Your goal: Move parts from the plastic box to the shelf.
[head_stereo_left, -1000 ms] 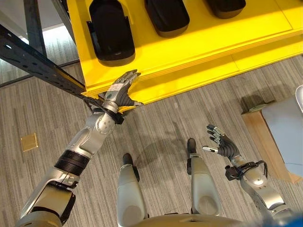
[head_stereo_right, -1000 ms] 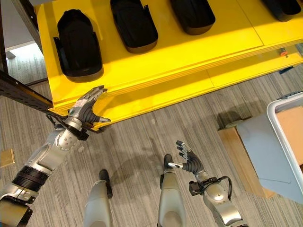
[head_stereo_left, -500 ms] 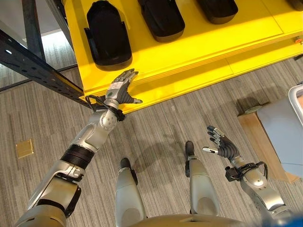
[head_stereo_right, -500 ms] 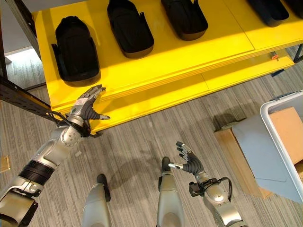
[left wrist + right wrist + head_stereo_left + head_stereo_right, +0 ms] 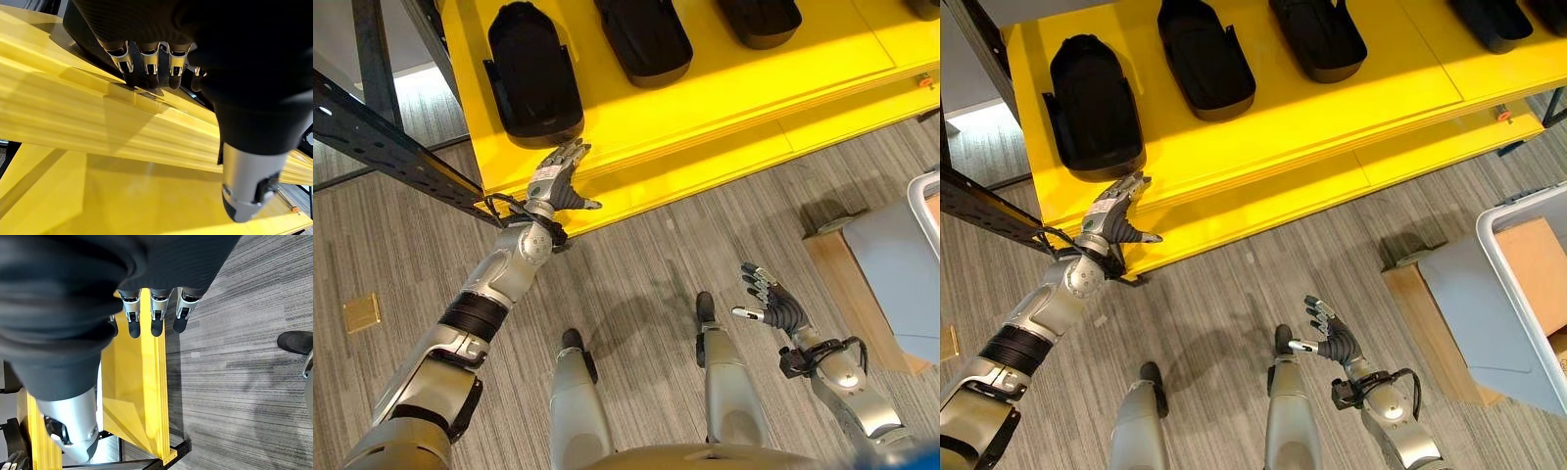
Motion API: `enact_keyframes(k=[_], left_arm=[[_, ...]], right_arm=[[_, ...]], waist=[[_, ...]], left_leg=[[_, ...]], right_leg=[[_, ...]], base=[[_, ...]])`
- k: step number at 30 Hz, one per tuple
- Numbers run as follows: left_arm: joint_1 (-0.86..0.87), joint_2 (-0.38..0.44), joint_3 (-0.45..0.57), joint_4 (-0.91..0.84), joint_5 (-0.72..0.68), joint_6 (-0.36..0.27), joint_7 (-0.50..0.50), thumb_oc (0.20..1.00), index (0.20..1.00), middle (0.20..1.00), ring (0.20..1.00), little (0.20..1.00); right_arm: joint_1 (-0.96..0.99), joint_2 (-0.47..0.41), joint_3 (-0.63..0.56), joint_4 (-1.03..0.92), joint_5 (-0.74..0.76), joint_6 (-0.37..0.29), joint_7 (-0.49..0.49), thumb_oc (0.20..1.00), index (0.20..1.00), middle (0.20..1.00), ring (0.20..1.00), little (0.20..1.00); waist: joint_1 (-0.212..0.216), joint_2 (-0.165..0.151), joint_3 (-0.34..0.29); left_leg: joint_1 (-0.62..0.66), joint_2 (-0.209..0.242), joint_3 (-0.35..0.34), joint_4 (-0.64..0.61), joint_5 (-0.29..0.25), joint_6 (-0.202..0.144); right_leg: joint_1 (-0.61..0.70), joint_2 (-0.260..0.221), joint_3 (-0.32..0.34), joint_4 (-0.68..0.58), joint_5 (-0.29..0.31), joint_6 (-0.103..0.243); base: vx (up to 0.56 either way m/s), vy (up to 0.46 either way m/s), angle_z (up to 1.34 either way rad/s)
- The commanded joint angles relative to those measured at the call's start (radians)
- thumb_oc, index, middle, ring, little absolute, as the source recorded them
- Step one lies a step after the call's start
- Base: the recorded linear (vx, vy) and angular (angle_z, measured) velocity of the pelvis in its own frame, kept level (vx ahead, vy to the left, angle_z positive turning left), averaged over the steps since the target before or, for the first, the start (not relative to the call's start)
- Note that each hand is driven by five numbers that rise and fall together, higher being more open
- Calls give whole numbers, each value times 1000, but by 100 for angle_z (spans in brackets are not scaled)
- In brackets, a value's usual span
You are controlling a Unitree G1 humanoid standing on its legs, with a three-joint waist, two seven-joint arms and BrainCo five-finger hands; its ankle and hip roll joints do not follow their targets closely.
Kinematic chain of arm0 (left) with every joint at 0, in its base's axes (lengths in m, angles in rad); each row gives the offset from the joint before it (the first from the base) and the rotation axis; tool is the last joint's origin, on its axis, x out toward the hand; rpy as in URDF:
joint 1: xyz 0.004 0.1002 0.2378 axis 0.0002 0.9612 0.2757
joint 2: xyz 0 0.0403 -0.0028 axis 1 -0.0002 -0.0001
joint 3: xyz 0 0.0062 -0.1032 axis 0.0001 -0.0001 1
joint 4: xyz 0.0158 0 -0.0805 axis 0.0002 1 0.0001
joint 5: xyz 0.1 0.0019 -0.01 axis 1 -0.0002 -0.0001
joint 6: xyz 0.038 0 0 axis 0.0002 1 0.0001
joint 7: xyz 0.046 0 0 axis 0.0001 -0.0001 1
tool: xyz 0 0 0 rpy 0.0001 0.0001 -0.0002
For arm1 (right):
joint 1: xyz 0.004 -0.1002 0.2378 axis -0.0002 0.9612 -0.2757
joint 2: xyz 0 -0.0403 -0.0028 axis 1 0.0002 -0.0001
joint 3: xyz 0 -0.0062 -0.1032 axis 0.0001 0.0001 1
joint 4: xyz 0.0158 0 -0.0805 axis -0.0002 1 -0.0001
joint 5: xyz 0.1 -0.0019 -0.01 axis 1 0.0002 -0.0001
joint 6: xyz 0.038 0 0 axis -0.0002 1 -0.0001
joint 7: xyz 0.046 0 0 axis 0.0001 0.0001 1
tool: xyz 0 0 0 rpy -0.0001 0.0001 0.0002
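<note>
5 black parts (image 5: 1093, 105) sit on the yellow shelf (image 5: 1263, 117); left hand (image 5: 556, 182) and right hand (image 5: 770, 302) spread, empty.

My left arm reaches up toward 11 o'clock, stretched almost straight, elbow low and wrist high. My left hand (image 5: 556, 182) is raised at the end of it, fingers (image 5: 149, 63) straight and close together, thumb spread off to the side, holding nothing. My right arm is bent low at about 4 o'clock. My right hand (image 5: 773, 305) lifts from it toward 11 o'clock, fingers relaxed and slightly spread, palm empty.
</note>
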Motion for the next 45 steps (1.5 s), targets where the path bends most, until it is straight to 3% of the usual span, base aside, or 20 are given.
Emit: enact_keyframes(k=[1,45], left_arm=[[-14,23,22,32,-7,-6,27,1000,1000,1000,1000,1000],[-266,61,-97,266,-21,6,59,1000,1000,1000,1000,1000]], right_arm=[[15,-8,-19,-29,9,-27,7,1000,1000,1000,1000,1000],[52,-42,-14,-16,26,-49,34,1000,1000,1000,1000,1000]], waist=[[4,5,-14],[-21,0,-25]], left_leg=[[3,-24,-25,-69,130,30],[-31,-14,-23,-34,127,26]], right_leg=[[-13,-13,-17,196,-61,-20],[-48,-6,-12,223,-63,-19]], base=[[0,0,0],[0,0,0]])
